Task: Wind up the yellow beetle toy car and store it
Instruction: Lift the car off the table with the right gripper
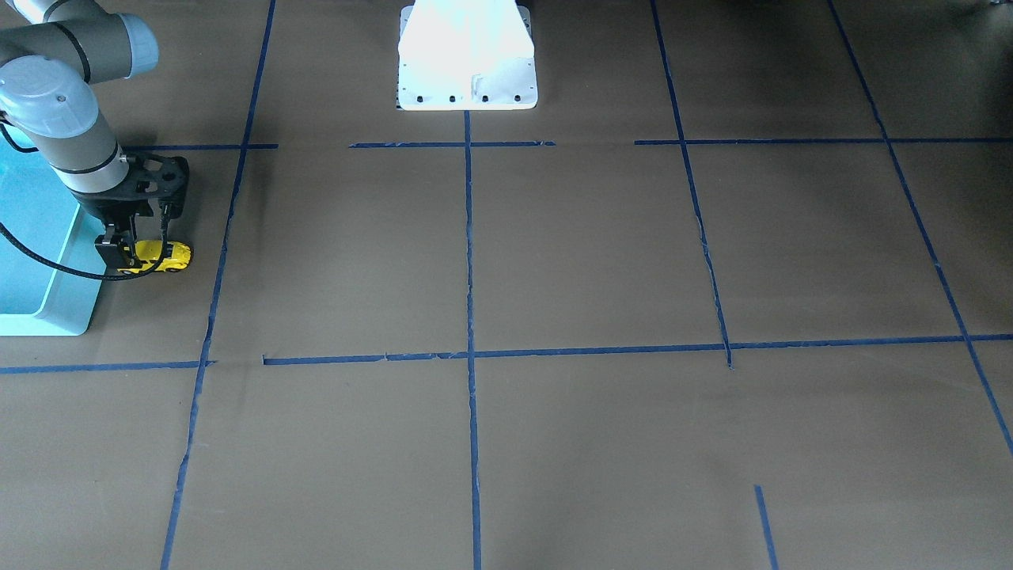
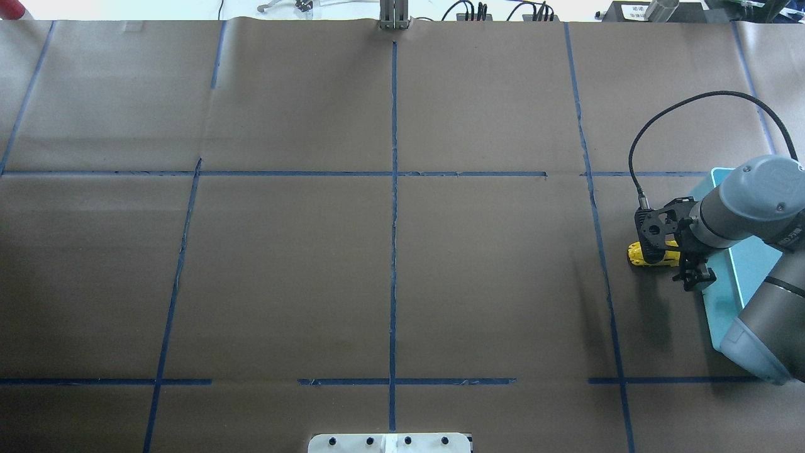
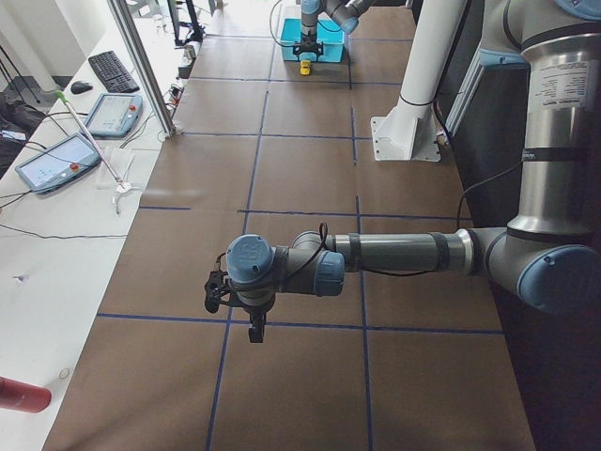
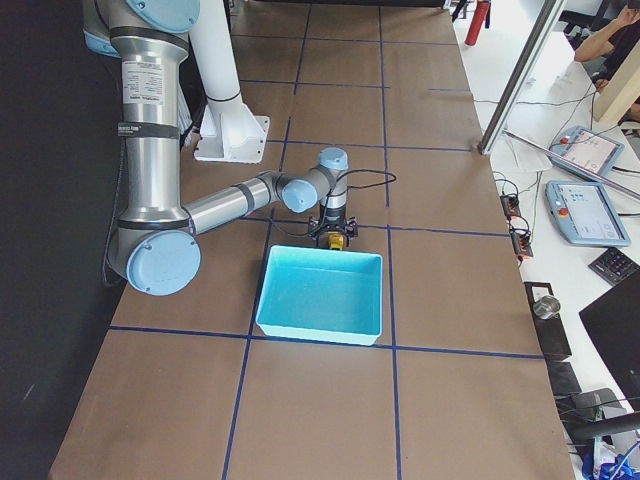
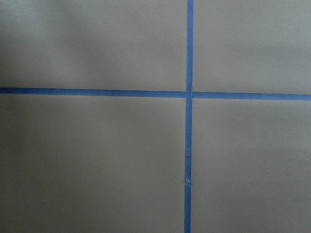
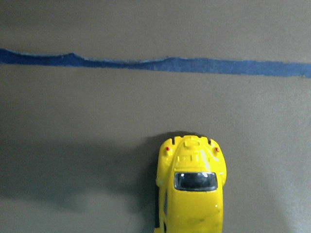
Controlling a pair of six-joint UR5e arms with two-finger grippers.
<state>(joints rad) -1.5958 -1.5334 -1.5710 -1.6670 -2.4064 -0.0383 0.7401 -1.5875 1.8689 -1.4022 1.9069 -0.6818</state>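
Note:
The yellow beetle toy car point(image 1: 168, 256) stands on its wheels on the brown table, close beside the turquoise bin point(image 1: 47, 321). My right gripper point(image 1: 134, 252) is down at the car's bin-side end, with its fingers on either side, and is open. In the overhead view the car point(image 2: 646, 254) sticks out leftward from under the right gripper point(image 2: 682, 258). The right wrist view shows the car's rear half point(image 6: 193, 189) and no fingers. My left gripper point(image 3: 230, 303) hovers over the table far from the car. I cannot tell whether it is open or shut.
The bin point(image 4: 318, 327) is empty and lies at the robot's right end of the table. Blue tape lines point(image 2: 394, 189) grid the brown paper. The white robot base point(image 1: 467, 55) stands at the table's edge. The left wrist view shows only a tape crossing point(image 5: 189, 94).

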